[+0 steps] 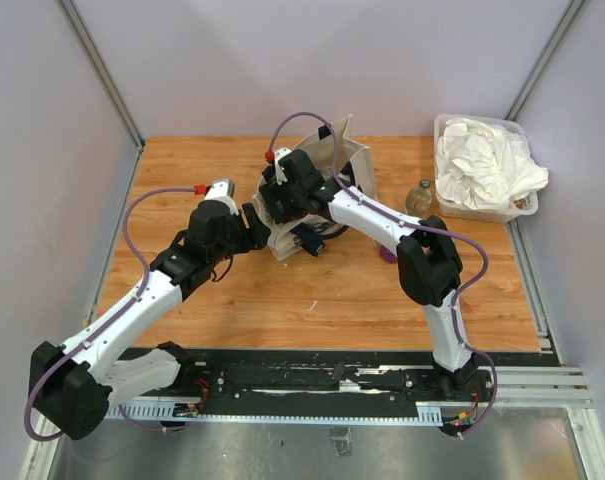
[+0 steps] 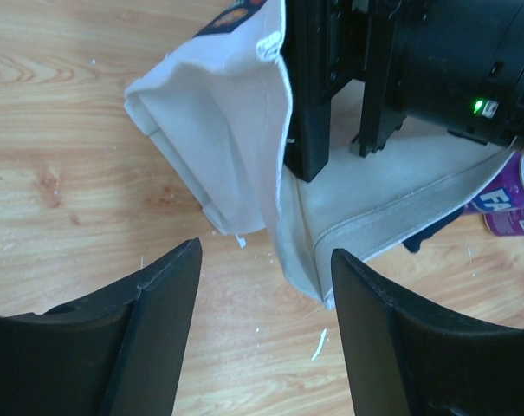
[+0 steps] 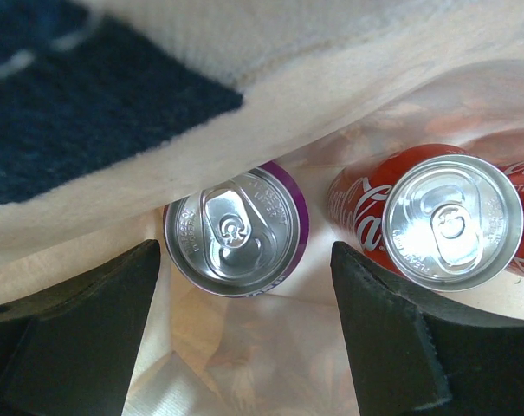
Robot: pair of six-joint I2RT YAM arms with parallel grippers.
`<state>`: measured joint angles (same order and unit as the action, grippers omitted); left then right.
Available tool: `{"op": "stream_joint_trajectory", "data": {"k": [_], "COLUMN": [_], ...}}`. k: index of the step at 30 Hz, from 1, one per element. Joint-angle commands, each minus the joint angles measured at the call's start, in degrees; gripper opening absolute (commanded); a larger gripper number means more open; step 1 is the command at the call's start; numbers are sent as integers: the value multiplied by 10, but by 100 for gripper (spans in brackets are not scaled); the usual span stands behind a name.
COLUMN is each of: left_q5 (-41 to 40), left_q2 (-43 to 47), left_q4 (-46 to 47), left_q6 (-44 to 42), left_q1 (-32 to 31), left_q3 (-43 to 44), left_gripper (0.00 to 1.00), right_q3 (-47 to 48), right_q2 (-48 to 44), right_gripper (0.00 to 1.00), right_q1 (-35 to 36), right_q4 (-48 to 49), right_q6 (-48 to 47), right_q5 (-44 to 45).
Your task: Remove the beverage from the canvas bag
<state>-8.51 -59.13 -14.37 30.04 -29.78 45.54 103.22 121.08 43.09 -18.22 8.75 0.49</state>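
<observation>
The cream canvas bag [image 1: 350, 160] sits at mid-table with its mouth towards the arms. My right gripper [image 1: 285, 207] reaches into that mouth. In the right wrist view it [image 3: 244, 260] is open inside the bag, and a purple beverage can [image 3: 236, 230] stands just beyond its fingertips. A red cola can [image 3: 452, 221] stands to the right of the purple one. A navy strap [image 3: 88, 95] lies above them. My left gripper [image 2: 266, 277] is open and holds nothing; it hovers over the wood just short of the bag's [image 2: 227, 130] near corner.
Another purple can [image 2: 513, 199] lies on the table by the bag's right side, under the right arm [image 1: 422, 255]. A small bottle [image 1: 419, 197] stands beside a clear tub of white cloths [image 1: 487, 165] at the back right. Grey walls enclose the table.
</observation>
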Motion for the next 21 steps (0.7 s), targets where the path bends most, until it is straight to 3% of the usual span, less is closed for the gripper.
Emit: {"op": "stream_joint_trajectory", "data": {"k": [1,9,15,21], "left_q5": [-17,-39,-50,-48], "left_q2": [-20,-92,-96,-47], "left_q4": [77,84,61,46], "left_q6": [5,5,6,-6], "left_q1": [0,0,0,0], "left_q3": [3,33,31,22], "left_gripper": [63,36,3,0], "right_q3": [-21,-42,-57,-68], "right_q2": [-7,-20,-37,-59], "right_gripper": [80,80,80,79], "right_q1": [12,12,12,12], "right_q4": [-27,-19,-11,10], "right_q6": [-8,1,3,13], "right_q5": [19,17,23,31]}}
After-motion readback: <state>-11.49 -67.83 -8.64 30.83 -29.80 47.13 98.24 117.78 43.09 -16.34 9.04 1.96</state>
